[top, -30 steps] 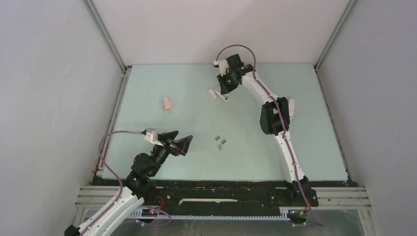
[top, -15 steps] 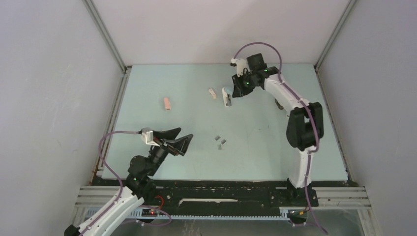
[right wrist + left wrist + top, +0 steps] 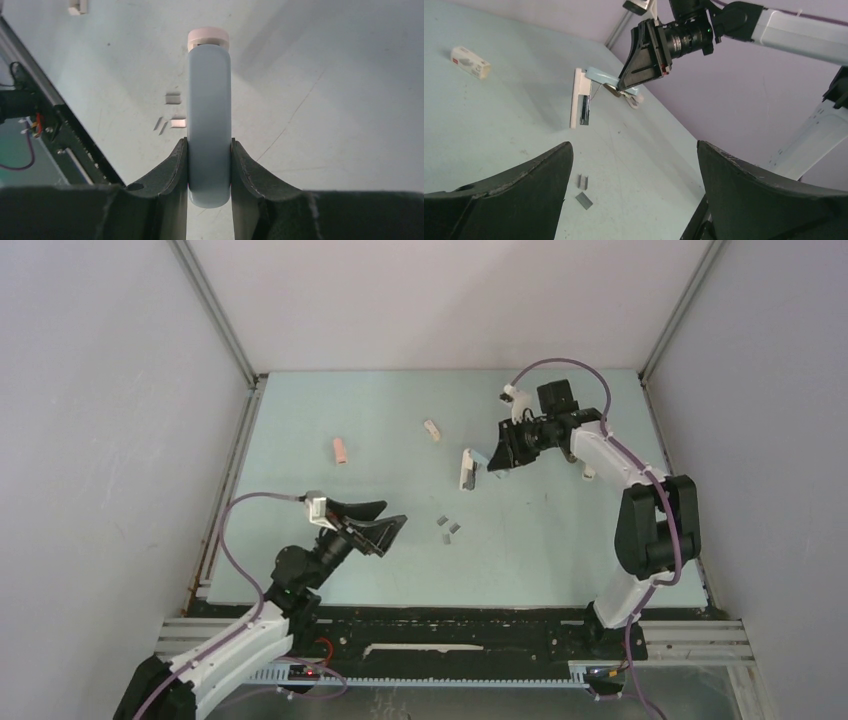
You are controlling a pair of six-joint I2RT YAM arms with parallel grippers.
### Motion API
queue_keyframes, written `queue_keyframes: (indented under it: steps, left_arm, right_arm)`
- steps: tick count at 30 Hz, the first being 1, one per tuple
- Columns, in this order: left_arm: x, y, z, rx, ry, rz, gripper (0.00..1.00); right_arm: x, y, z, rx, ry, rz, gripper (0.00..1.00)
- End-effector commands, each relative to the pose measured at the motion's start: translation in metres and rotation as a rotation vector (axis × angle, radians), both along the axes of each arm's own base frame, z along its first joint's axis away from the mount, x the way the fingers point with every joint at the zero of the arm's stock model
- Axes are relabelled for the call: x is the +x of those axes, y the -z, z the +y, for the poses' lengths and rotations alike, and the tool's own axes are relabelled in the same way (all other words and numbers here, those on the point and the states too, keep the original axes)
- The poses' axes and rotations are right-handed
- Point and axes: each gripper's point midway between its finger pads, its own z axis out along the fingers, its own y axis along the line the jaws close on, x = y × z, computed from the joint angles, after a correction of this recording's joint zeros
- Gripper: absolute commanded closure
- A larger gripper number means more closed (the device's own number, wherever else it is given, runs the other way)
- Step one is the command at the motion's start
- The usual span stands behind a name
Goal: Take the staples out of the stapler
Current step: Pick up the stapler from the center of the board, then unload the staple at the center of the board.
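Observation:
My right gripper (image 3: 503,452) is shut on the stapler (image 3: 209,115), a pale blue body with a white base (image 3: 467,469) hanging open below it, lifted above the table. In the left wrist view the stapler (image 3: 583,97) dangles open with its dark channel showing. The staples (image 3: 449,528) lie on the table as small grey strips below the stapler, also seen as staples (image 3: 583,191) and staples (image 3: 173,98). My left gripper (image 3: 385,525) is open and holds nothing, at the front left, with the staples to its right.
A pink stapler (image 3: 341,450) lies at the left middle. A small white box (image 3: 432,430) sits further back. A small white item (image 3: 588,472) lies by the right arm. Black rails edge the table's front.
The right arm swung right and toward the front, carrying the stapler up off the table with its base hanging open. The left gripper shifted slightly right.

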Motion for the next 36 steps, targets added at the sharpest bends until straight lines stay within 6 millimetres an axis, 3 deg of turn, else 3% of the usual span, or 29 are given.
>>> queue_keyframes:
  steps: [1, 7, 9, 12, 20, 31, 36]
  left_arm:
    - [-0.009, 0.030, -0.008, 0.046, 0.067, 0.013, 0.00]
    - [0.000, 0.040, -0.021, 0.138, 0.094, 0.014, 0.00]
    - [0.005, 0.031, -0.026, 0.140, 0.094, -0.013, 0.00]
    - [0.012, 0.033, -0.032, 0.151, 0.099, -0.007, 0.00]
    - [0.022, 0.028, -0.067, 0.126, 0.186, -0.026, 0.00]
    - [0.054, 0.025, -0.085, 0.066, 0.221, 0.033, 0.00]
    - [0.058, 0.017, -0.095, 0.029, 0.280, 0.053, 0.00]
  right_arm:
    - [-0.011, -0.033, 0.009, 0.145, -0.065, -0.042, 1.00]
    - [-0.017, -0.039, 0.006, 0.212, -0.096, -0.020, 1.00]
    - [-0.018, -0.041, 0.005, 0.232, -0.104, -0.016, 1.00]
    - [-0.020, -0.043, 0.005, 0.257, -0.113, -0.008, 1.00]
    - [-0.033, -0.053, 0.017, 0.325, -0.178, 0.015, 1.00]
    - [-0.061, -0.080, 0.031, 0.447, -0.322, 0.001, 1.00]
    - [-0.071, -0.086, 0.038, 0.481, -0.369, 0.007, 1.00]
